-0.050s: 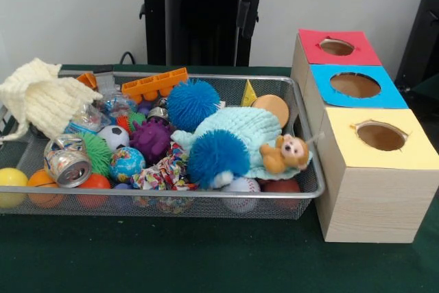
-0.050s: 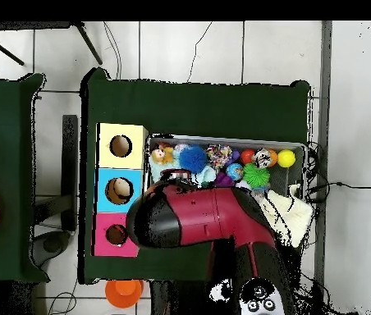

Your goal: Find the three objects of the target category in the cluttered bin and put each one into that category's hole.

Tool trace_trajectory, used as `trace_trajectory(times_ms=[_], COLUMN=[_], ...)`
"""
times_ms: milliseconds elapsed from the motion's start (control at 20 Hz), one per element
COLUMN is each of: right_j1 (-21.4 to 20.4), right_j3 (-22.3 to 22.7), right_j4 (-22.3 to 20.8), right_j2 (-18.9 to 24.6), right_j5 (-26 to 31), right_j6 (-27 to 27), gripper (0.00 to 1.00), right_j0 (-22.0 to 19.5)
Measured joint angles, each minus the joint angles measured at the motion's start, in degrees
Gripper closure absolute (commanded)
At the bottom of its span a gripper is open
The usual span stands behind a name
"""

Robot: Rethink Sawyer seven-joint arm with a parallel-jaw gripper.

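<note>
1. Bin (image 1: pixel 206 195) first: a wire-mesh tray on the green worktop (image 1: pixel 206 259), heaped to the rim, just beside the wooden box with its red hole (image 1: pixel 336 47), blue hole (image 1: pixel 354 85) and yellow hole (image 1: pixel 381 136).
2. Nothing visible says which category is wanted, so each kind gets weighed up.
3. Spiky balls look light and squashy: two blue ones (image 1: pixel 193 103) (image 1: pixel 218 156), a purple one (image 1: pixel 151 139) and a green one (image 1: pixel 99 152). My guess is the bristles give way, so close across the middle, not on the tips.
4. Smooth balls, namely the globe ball (image 1: pixel 127 164), soccer ball (image 1: pixel 114 136) and yellow ball (image 1: pixel 12 180), probably roll and slip; take them square across the widest part.
5. Soft goods are limp and likely to snag neighbours: the cream knit (image 1: pixel 44 97) hangs over the bin's corner, and the mint knit (image 1: pixel 247 128) lies under the monkey plush (image 1: pixel 287 154). Pinch a bunched fold.
6. Crushed can (image 1: pixel 67 162) is shiny, thin and dented, so it will likely deform. Grip its sides gently.
7. Orange toy block (image 1: pixel 154 85) and wooden disc (image 1: pixel 273 109) look stiff — the easiest holds by their edges.
8. Arm (image 2: pixel 205 217) sits over the bin's robot-side half in the overhead view. The hand is hidden beneath it, so I cannot tell whether it is open or closed.
</note>
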Motion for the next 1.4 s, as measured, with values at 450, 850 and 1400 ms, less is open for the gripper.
trace_trajectory(times_ms=[450,850,1400], right_j1=[0.0,0.0,0.5], right_j3=[-0.1,-0.1,-0.4], right_j4=[4.1,10.2,15.6], right_j2=[0.0,2.0,7.0], right_j5=[0.0,0.0,-1.5], right_j6=[0.0,0.0,0.0], gripper=[0.0,0.0,0.0], right_j0=[-1.5,-5.3,-11.4])
